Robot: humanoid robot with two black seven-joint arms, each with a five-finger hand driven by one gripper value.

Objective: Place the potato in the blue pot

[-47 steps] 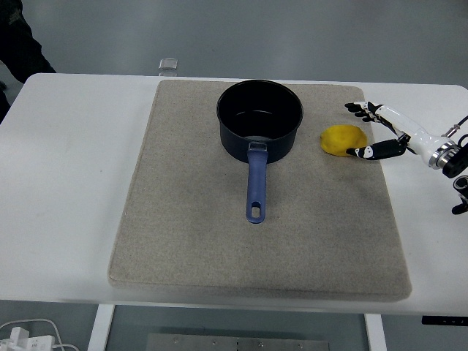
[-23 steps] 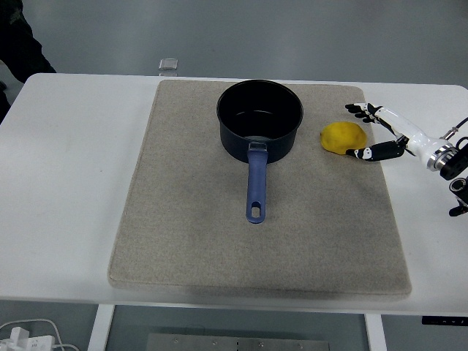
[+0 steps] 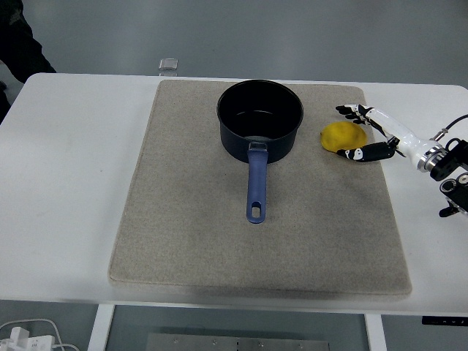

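Observation:
The potato [image 3: 341, 137] is yellow and lies on the beige mat [image 3: 190, 234], just right of the blue pot [image 3: 259, 119]. The pot is dark inside, empty, with its blue handle [image 3: 255, 186] pointing toward me. My right hand [image 3: 349, 131] comes in from the right edge with its fingers spread around the potato, fingertips on its far side and thumb on its near side. It is not closed on it. The left arm is out of view.
The white table [image 3: 66, 175] extends left and right of the mat. A small clear object [image 3: 168, 64] sits at the table's far edge. A person's dark sleeve [image 3: 18, 40] shows at the top left. Cables [image 3: 29, 336] lie on the floor below.
My right hand has moved slightly left, a little further around the potato, with its fingers less open. The potato and pot have not moved.

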